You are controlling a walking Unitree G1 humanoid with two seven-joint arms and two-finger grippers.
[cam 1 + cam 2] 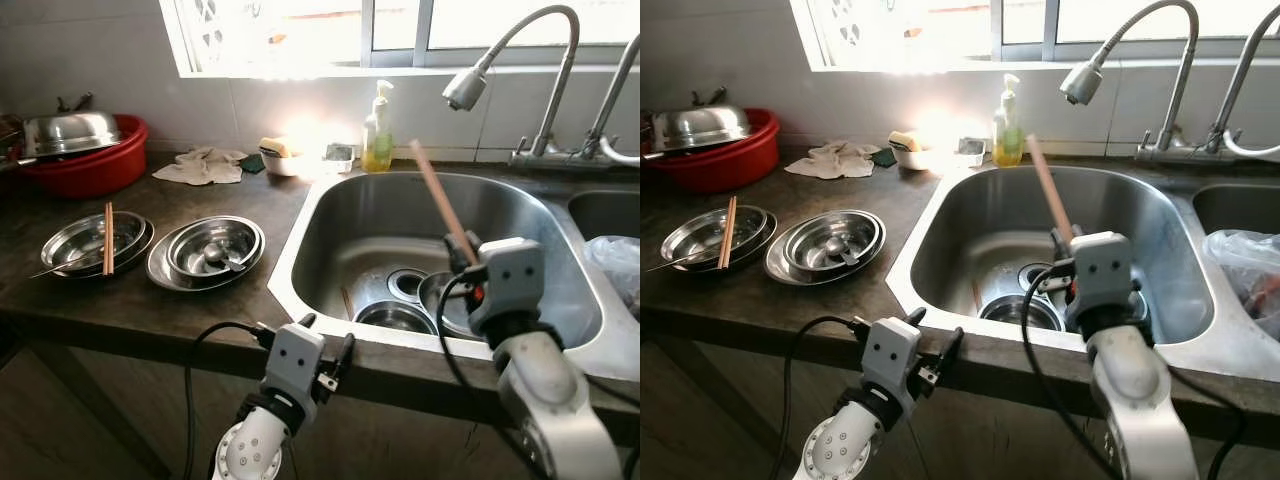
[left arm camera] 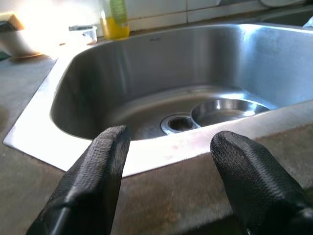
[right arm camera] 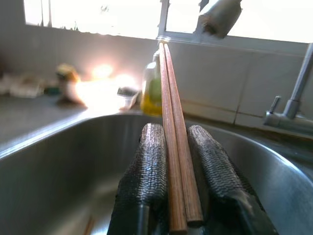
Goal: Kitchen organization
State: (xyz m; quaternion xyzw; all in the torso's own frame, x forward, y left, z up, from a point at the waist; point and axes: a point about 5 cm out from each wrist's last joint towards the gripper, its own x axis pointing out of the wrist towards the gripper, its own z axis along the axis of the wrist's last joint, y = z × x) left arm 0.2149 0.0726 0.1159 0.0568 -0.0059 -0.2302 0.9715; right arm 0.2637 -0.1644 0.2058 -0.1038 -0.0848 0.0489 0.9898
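Wooden chopsticks (image 3: 175, 147), a pair held side by side, are clamped between the fingers of the right gripper (image 3: 178, 166) and slant up over the steel sink (image 1: 330, 215), where steel bowls (image 1: 395, 316) lie by the drain. The left gripper (image 2: 171, 171) is at the counter's front edge, fingers spread apart and empty. On the dark counter (image 1: 150, 300) to the left sit more steel bowls (image 1: 213, 246), one holding another pair of chopsticks (image 1: 108, 238).

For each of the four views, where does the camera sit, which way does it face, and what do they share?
Left and right eye: on the head, looking down at the sink; both arms show.
Left wrist: along the open left gripper toward the sink's front rim.
Right wrist: along the right gripper, shut on chopsticks.
Shared: the soap bottle shows in all views.
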